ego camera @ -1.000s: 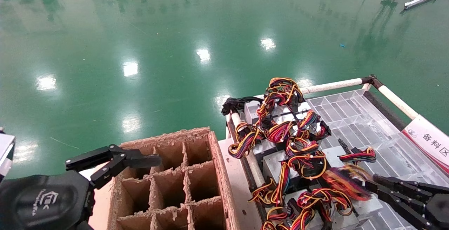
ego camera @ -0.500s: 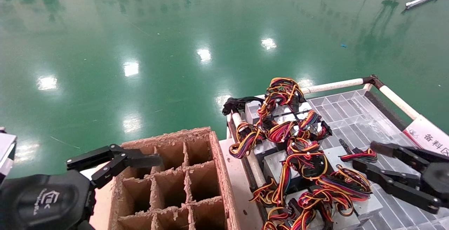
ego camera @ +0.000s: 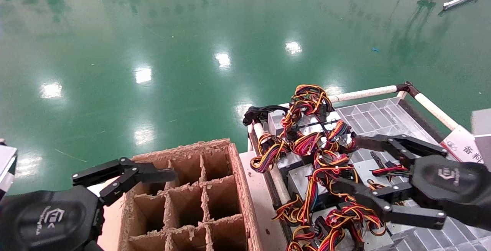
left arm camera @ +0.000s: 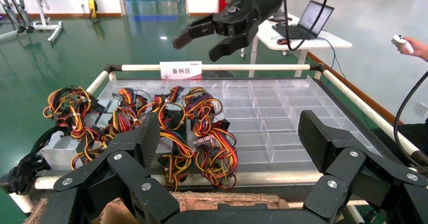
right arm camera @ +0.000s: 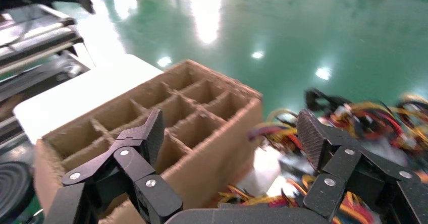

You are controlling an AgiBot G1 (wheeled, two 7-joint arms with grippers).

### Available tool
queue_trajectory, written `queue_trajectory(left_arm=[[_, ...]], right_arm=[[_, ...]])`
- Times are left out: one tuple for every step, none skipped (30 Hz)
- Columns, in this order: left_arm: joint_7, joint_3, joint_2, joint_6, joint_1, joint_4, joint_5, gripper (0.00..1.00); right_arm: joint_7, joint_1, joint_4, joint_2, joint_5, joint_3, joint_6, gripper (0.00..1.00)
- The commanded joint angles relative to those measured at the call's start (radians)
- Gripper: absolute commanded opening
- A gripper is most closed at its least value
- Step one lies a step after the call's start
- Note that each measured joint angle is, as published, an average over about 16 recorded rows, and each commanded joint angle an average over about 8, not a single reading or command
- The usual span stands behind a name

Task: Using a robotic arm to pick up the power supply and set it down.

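Observation:
Several silver-grey power supplies (ego camera: pixel 301 182) with looped red, yellow and black wire bundles (left arm camera: pixel 202 128) lie piled at the left end of a clear divided tray (ego camera: pixel 383 124). My right gripper (ego camera: pixel 347 161) hangs open just above the pile, fingers pointing left, holding nothing. In the right wrist view that gripper (right arm camera: pixel 229 133) spans the cardboard box and the blurred wires (right arm camera: pixel 383 128). In the left wrist view the right gripper (left arm camera: pixel 197 47) shows high over the tray's far side. My left gripper (ego camera: pixel 145 176) is parked open over the cardboard box's far left corner, and its own view shows the gripper (left arm camera: pixel 229 133) empty.
A worn cardboard box (ego camera: pixel 184 201) with divider cells stands left of the tray. White rails (ego camera: pixel 364 93) frame the tray (left arm camera: pixel 272 108), with a labelled sign (ego camera: pixel 464 147) on the right rail. Green floor lies beyond. A laptop table (left arm camera: pixel 313 22) and a person's hand (left arm camera: pixel 404 42) are behind.
The right gripper has risen from low at the tray's front right and swung left over the pile, opening. A wire bundle that was blurred near it now lies still. The left arm is unmoved.

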Motion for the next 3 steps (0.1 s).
queue_trajectory(left_arm=[[0.000, 0.000, 0.000, 0.000, 0.000, 0.000, 0.000, 1.00], [0.000, 0.000, 0.000, 0.000, 0.000, 0.000, 0.000, 1.00], [0.000, 0.000, 0.000, 0.000, 0.000, 0.000, 0.000, 1.00]], right_arm=[[0.029, -0.047, -0.004, -0.034, -0.048, 0.096, -0.043, 1.00], [0.033, -0.054, -0.005, -0.039, -0.055, 0.111, -0.049, 1.00], [0.037, -0.061, -0.006, -0.044, -0.061, 0.124, -0.055, 1.00]])
